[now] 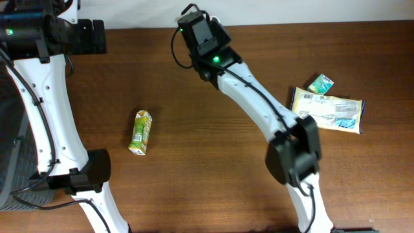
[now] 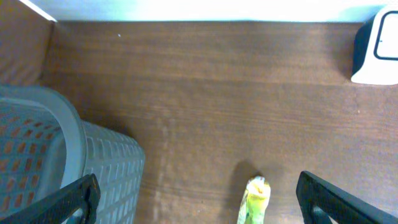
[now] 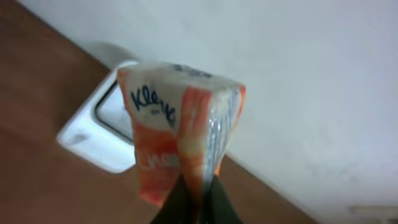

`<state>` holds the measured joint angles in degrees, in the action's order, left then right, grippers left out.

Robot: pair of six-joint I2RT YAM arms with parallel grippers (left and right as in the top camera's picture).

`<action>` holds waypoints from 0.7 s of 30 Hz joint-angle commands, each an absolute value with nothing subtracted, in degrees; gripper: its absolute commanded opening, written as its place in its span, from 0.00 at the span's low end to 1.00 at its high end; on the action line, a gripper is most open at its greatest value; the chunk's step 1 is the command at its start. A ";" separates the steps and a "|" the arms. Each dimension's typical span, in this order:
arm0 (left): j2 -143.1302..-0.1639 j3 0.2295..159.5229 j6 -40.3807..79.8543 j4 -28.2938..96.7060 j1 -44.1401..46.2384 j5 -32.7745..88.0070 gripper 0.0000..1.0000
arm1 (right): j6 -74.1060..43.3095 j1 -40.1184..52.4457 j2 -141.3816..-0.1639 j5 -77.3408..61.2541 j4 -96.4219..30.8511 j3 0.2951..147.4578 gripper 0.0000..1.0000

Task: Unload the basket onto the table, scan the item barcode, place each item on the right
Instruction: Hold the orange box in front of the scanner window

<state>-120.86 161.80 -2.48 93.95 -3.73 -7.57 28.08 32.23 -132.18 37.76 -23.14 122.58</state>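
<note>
Brown wood table [image 1: 194, 162], white wall [image 3: 298, 74], left fingers [image 2: 74, 198] spread, right fingers [image 3: 177, 206] pinching tissue pack [image 3: 180, 124]

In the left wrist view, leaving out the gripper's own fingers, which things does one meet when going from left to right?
gray basket → green juice carton → white device

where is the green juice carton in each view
overhead: the green carton lies left of centre on the table.
left wrist: at the bottom edge, right of centre, partly cut off.
right wrist: not in it.
shared landmark: the brown table is in all three views; the white box at its far edge shows in both wrist views.
</note>
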 commanded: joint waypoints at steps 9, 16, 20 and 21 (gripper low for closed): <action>-120.20 162.25 -2.17 94.00 -3.92 -7.77 0.99 | 54.04 27.75 -143.13 37.91 -9.72 123.11 0.04; -120.20 162.25 -2.15 94.00 -3.92 -7.77 0.99 | 62.35 27.31 -143.74 27.44 -6.72 123.09 0.04; -120.20 162.25 -2.17 94.00 -3.92 -7.77 0.99 | 66.24 27.31 -143.74 26.06 -5.96 123.07 0.04; -120.20 162.25 -2.17 94.00 -3.92 -7.77 0.99 | 66.24 27.22 -143.74 26.06 -5.96 123.07 0.04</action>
<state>-120.86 161.80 -2.50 93.91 -3.73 -7.55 63.07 27.14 -142.71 28.53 -6.35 122.56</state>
